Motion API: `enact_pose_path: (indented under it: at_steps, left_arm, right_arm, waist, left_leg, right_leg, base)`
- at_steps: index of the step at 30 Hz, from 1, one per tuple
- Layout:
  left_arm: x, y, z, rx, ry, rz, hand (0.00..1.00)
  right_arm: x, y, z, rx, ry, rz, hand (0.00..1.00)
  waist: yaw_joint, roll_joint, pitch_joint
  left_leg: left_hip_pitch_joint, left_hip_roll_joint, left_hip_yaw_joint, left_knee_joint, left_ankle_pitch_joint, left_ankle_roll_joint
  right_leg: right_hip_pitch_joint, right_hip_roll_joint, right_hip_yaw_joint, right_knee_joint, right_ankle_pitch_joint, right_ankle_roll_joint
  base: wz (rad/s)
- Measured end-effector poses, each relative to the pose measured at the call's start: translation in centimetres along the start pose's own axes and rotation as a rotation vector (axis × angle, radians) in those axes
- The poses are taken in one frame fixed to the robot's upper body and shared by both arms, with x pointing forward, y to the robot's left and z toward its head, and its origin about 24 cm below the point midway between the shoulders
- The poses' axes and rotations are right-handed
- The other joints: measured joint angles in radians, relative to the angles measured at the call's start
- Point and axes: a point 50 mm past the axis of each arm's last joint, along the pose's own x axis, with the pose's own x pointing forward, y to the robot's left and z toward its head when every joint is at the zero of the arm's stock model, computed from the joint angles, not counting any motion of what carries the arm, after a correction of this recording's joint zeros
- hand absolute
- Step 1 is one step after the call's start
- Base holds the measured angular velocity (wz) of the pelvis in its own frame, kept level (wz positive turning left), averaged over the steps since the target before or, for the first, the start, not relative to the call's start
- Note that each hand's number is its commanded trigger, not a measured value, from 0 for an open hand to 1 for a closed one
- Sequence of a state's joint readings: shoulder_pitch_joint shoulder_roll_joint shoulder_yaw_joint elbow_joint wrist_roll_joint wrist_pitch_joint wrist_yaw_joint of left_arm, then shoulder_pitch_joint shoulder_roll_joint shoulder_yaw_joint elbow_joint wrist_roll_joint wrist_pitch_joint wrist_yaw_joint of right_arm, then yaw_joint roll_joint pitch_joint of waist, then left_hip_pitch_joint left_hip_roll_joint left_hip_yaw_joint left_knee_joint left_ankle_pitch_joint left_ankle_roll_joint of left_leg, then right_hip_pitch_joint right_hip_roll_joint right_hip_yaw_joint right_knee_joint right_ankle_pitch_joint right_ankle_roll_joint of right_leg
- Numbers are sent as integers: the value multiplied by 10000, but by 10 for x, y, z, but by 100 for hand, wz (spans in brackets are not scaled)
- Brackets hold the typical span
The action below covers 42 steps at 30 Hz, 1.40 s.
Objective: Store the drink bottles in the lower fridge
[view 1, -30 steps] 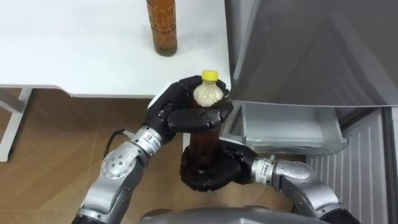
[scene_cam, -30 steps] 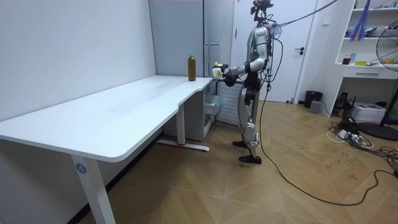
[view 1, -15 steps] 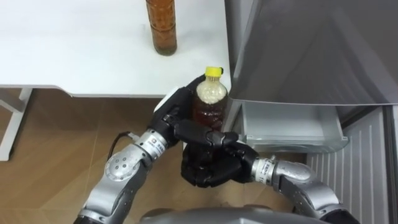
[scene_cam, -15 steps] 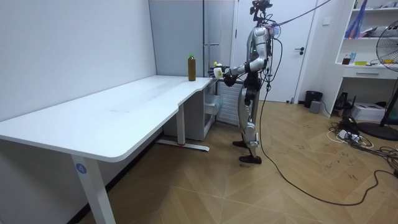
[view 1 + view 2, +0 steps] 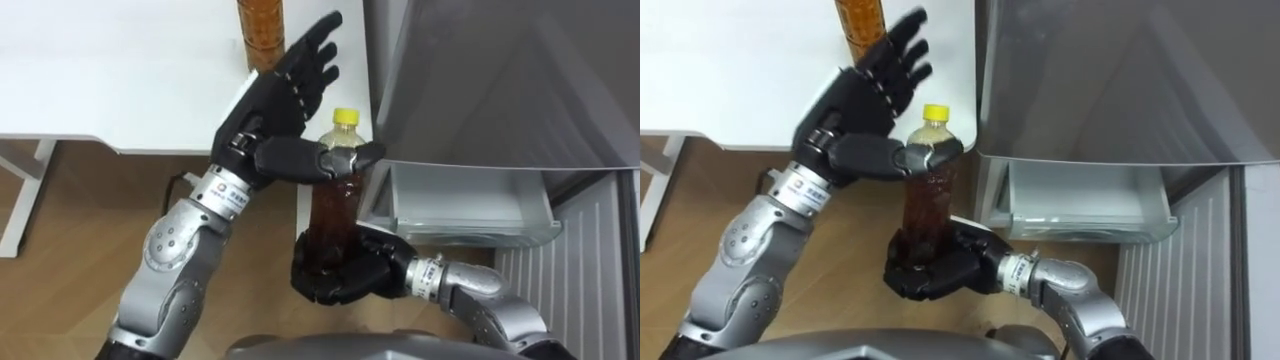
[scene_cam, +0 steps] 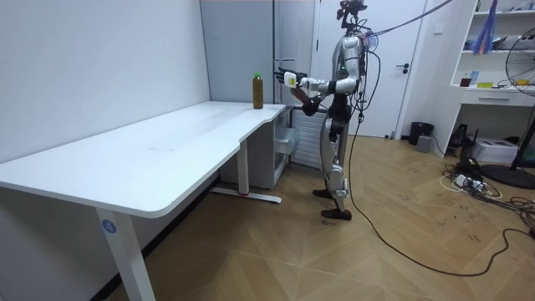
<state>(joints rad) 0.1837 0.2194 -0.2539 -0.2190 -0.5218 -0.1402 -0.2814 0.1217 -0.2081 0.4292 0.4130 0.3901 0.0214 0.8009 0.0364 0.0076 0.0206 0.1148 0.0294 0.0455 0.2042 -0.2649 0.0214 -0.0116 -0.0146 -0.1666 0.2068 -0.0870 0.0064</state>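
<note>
Only one hand holds the drink bottle (image 5: 330,205) in the left eye view, and the risk lies in how little actually holds it. The right hand (image 5: 335,275) is clamped round the base alone. The tall bottle could therefore tip or slip on its way to the fridge (image 5: 500,80). Its yellow cap (image 5: 345,117) sits just beside the fridge's edge and could knock there. The left hand (image 5: 285,95) has its fingers straight and fanned upward, with the thumb passing in front of the bottle's neck, moving away rather than gripping. Now that it has let go, the top has no support. The pulled-out lower drawer (image 5: 465,205) lies to the right. A second bottle (image 5: 260,25) stands on the counter (image 5: 120,70) close behind the raised fingers and could be nudged over.

From the room view, the robot stands upright at the counter's far end, next to the fridge, with its left hand (image 6: 284,75) held out high near the second bottle (image 6: 258,90).

Seen from the right eye, the left hand (image 5: 875,90) is flat and spread, its thumb in front of the neck. The right hand (image 5: 935,270) is wrapped round the bottle's foot.
</note>
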Motion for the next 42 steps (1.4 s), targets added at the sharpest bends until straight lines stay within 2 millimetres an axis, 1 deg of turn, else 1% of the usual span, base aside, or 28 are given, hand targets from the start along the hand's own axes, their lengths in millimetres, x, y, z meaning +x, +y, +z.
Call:
enact_pose_path:
  at_steps: [2, 5, 7, 8, 9, 10, 11, 12, 14, 16, 19, 23, 26, 29, 30, 31, 32, 35, 37, 38, 39, 40, 41, 42]
  left_arm:
    - [0, 4, 3, 76, -105, 182, 0]
    - [1, 5, 11, 248, -442, 257, 0]
    - [1, 5, 30, 521, -1212, 315, 0]
    - [1, 5, 35, 614, -1439, 323, 0]
    - [1, 6, 45, 828, -1918, 352, 0]
    - [0, 8, 53, 845, -2320, 460, 0]
    - [-1, 8, 57, 816, -2532, 557, 0]
    - [-3, 11, 64, 768, -2940, 718, 0]
    - [-6, 18, 72, 564, -3415, 1160, 0]
    - [-9, 24, 76, 559, -3589, 1582, 0]
    - [-15, 35, 82, 730, -3816, 2398, 0]
    - [-24, 48, 90, 977, -4137, 3607, 0]
    - [-32, 58, 93, 1133, -4305, 4576, 0]
    - [-47, 72, 95, 1426, -4364, 5908, 0]
    - [-56, 80, 95, 1497, -4304, 6647, 0]
    - [-65, 89, 93, 1517, -4201, 7458, 0]
    - [-73, 96, 90, 1476, -4124, 8218, 0]
    - [-84, 110, 81, 1314, -3770, 9506, 0]
    - [-96, 121, 62, 1001, -3071, 10742, 0]
    - [-100, 123, 57, 927, -2823, 11016, 0]
    - [-108, 127, 42, 766, -2192, 11595, 0]
    - [-114, 130, 27, 568, -1544, 12130, 0]
    - [-118, 131, 20, 453, -1228, 12411, 0]
    - [-126, 132, 4, 222, -601, 12940, 0]
  right_arm:
    - [-3, -2, 0, -36, 73, -62, 100]
    - [-8, -4, 0, -172, 148, -151, 100]
    - [-13, -4, -2, -64, 51, -263, 100]
    - [-15, -4, -3, -4, 41, -323, 100]
    - [-18, -4, -6, 132, 25, -461, 100]
    - [-22, -4, -10, 280, 29, -595, 100]
    - [-23, -4, -12, 326, 49, -639, 100]
    - [-26, -4, -14, 381, 98, -705, 100]
    - [-30, -6, -16, 391, 182, -823, 100]
    - [-32, -8, -15, 452, 52, -996, 100]
    - [-38, -11, -15, 598, -164, -1359, 100]
    - [-46, -12, -20, 846, -281, -1791, 100]
    - [-51, -13, -24, 897, -248, -2066, 100]
    - [-58, -14, -28, 1057, -283, -2388, 100]
    - [-62, -15, -30, 1130, -300, -2545, 100]
    - [-65, -15, -31, 1199, -318, -2703, 100]
    - [-68, -16, -33, 1265, -343, -2878, 100]
    - [-72, -18, -34, 1353, -403, -3256, 100]
    - [-71, -17, -36, 1493, -466, -3530, 100]
    - [-71, -17, -36, 1520, -468, -3534, 100]
    - [-69, -16, -36, 1553, -487, -3526, 100]
    - [-66, -15, -36, 1596, -546, -3549, 100]
    - [-65, -15, -36, 1612, -568, -3557, 100]
    - [-63, -15, -36, 1649, -603, -3574, 100]
  waist:
    - [6, 34, 12]
    - [31, 73, 3]
    - [81, 80, -2]
    - [127, 89, -8]
    - [217, 112, -7]
    - [319, 129, -6]
    - [362, 129, -9]
    - [489, 130, -10]
    - [610, 131, -11]
    - [744, 132, -12]
    - [853, 139, -18]
    - [966, 210, -49]
    - [1029, 301, -4]
    - [1073, 334, -25]
    - [1085, 341, -67]
    - [1114, 355, -92]
    - [1153, 358, -104]
    - [1361, 354, -121]
    - [1509, 373, -105]
    - [1545, 376, -109]
    - [1581, 383, -138]
    - [1617, 381, -136]
    - [1634, 387, -132]
    - [1648, 361, -134]
  left_leg:
    - [0, 4, -2, -13, 0, 0]
    - [3, 16, -5, -28, 0, 0]
    - [26, 28, -15, -54, 0, -1]
    - [43, 31, -14, -53, 1, -1]
    - [112, 41, -16, -55, 3, -2]
    - [198, 106, -14, -76, 3, -2]
    - [231, 102, -13, -84, 3, -2]
    - [305, 100, 3, -175, 3, -2]
    - [350, 96, 1, -226, 3, -2]
    - [375, 97, 2, -222, 2, -2]
    - [389, 97, -5, -218, 3, -2]
    - [445, 94, -63, -210, 4, -3]
    - [485, 104, -98, -210, 4, -2]
    - [491, 78, -137, -246, 10, 9]
    - [495, 80, -155, -248, 11, 8]
    - [523, 86, -155, -248, 12, 6]
    - [538, 74, -155, -249, 17, -3]
    - [558, 57, -153, -240, 36, -19]
    - [681, 99, -154, -284, 55, -21]
    - [716, 97, -154, -323, 54, -21]
    - [746, 90, -155, -348, 54, -21]
    - [774, 85, -143, -361, 54, -21]
    - [775, 83, -142, -364, 54, -21]
    - [775, 80, -145, -365, 54, -21]
  right_leg:
    - [-2, 4, -3, -9, 0, 0]
    - [-3, 13, 2, -21, 0, 0]
    - [7, 21, -12, -28, 0, 0]
    - [11, 21, -14, -29, 0, 0]
    - [51, 29, -1, -29, -1, 1]
    - [130, 36, 11, -33, -9, 14]
    - [158, 39, 11, -31, -15, 23]
    - [189, 49, 14, -32, -17, 26]
    - [229, 49, 32, -35, -17, 26]
    - [268, 48, 14, -44, -17, 26]
    - [288, 47, 3, -46, -17, 26]
    - [358, 50, -36, -39, -19, 29]
    - [431, 20, -135, -43, -25, 38]
    - [429, -4, -138, -29, -88, 49]
    - [437, 1, -142, -31, -109, 36]
    - [458, 16, -142, -32, -115, 31]
    - [469, 28, -141, -32, -115, 31]
    - [492, 29, -140, -45, -115, 29]
    - [603, 19, -135, -73, -122, 18]
    - [631, 19, -128, -78, -126, 16]
    - [651, 14, -129, -63, -141, 9]
    - [649, 12, -121, -46, -143, 9]
    - [649, 10, -124, -46, -143, 9]
    - [648, 5, -129, -40, -144, 8]
  base:
    - [0]
    - [0]
    - [0]
    - [0]
    - [0]
    - [0]
    - [0]
    - [-5]
    - [-2]
    - [0]
    - [0]
    - [3]
    - [4]
    - [3]
    - [0]
    - [0]
    - [0]
    - [0]
    - [0]
    - [0]
    - [0]
    - [0]
    - [0]
    - [0]
